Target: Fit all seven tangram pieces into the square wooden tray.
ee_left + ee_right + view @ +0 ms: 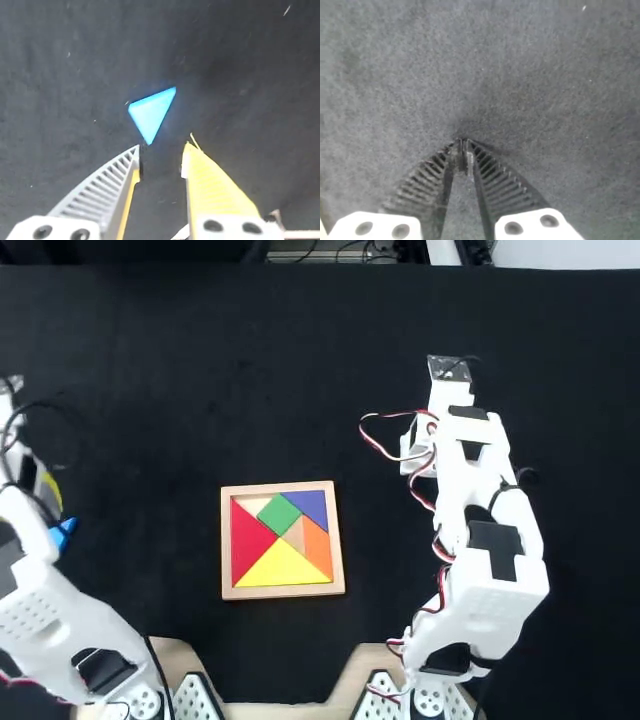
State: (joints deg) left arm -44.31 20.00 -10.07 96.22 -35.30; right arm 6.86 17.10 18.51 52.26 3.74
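Observation:
The square wooden tray [283,592] lies on the black cloth near the front middle. Inside it sit red, yellow, green, purple and orange pieces, with a small bare wooden gap [294,534] at the centre. A light blue triangle [151,112] lies flat on the cloth at the table's far left [62,532]. My left gripper [161,151] hovers open just short of that triangle, one tip close to its corner. My right gripper [463,145] is shut with nothing in it, its tips [447,369] to the right of the tray.
Black cloth covers the whole table. Red and white cables [385,432] loop off the right arm towards the tray side. A light wooden board [290,710] with the arm bases lines the front edge.

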